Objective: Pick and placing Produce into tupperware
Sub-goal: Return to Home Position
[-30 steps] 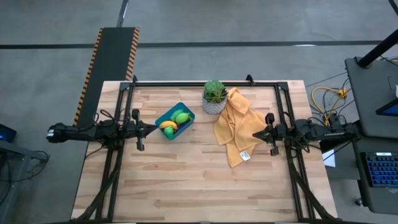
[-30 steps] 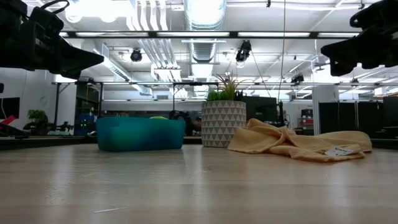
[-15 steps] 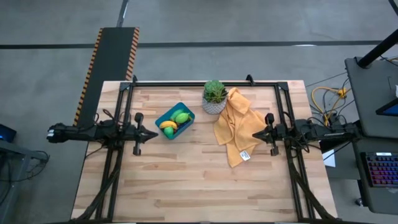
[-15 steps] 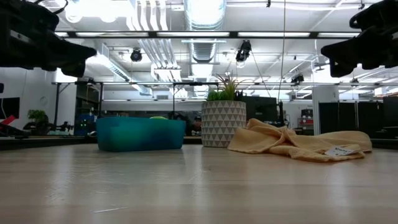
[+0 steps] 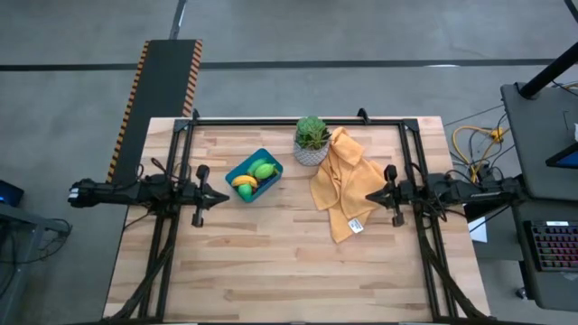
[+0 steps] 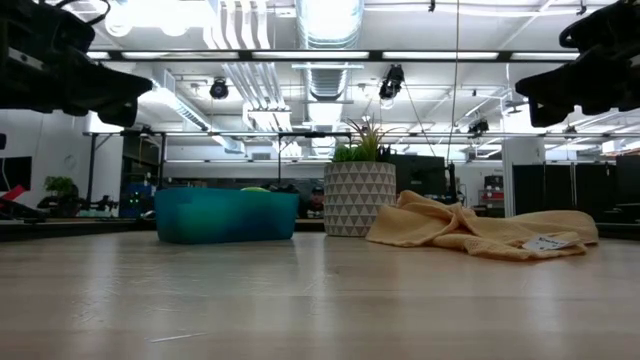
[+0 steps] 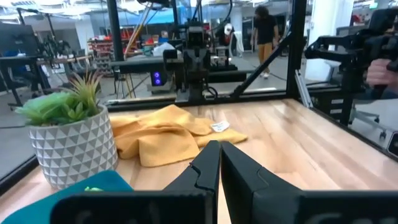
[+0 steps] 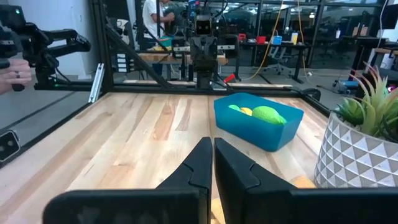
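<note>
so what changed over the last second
The left end effector drew back a little from the blue tupperware, toward the front edge of the table, shut and empty. The right end effector, the produce in the tupperware, the potted plant and the yellow cloth stayed put.

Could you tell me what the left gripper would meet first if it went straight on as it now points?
Most likely the right gripper, facing it across the table. The left gripper hangs raised, so its line seems to pass beside the blue tupperware and over the yellow cloth, though height is unclear.
</note>
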`<state>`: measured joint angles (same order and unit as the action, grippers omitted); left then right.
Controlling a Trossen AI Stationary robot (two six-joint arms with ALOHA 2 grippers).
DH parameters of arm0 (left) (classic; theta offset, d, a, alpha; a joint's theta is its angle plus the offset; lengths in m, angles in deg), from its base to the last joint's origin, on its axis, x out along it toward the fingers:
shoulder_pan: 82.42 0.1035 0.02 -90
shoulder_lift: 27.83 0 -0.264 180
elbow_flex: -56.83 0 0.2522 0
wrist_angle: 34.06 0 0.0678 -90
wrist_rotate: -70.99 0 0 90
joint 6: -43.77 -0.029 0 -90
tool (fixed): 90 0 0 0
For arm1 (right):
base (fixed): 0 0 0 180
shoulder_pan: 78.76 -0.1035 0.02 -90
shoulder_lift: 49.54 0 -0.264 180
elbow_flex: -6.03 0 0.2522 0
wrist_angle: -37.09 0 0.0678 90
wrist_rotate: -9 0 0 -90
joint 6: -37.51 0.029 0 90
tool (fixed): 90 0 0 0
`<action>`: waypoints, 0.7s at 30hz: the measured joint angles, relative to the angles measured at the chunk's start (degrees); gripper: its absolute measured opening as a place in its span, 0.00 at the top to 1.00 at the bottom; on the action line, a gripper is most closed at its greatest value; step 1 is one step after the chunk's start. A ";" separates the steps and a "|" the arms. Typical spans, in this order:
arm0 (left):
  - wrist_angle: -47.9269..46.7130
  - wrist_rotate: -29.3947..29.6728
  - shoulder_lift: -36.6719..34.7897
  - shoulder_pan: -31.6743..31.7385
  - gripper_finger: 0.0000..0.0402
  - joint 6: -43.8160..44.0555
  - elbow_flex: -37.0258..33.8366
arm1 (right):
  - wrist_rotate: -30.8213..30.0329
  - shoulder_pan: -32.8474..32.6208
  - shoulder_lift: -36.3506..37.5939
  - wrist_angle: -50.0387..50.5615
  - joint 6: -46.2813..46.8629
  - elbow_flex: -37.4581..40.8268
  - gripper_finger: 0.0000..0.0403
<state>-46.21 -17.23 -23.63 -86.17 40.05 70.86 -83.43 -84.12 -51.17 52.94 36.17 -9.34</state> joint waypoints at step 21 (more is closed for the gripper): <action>0.35 -0.15 -2.00 0.00 1.00 0.02 0.00 | -0.55 0.04 -0.42 -0.11 -1.20 0.00 0.98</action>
<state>-45.86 -17.37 -25.62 -86.17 40.07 70.86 -83.98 -84.08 -51.58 52.83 34.97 -9.34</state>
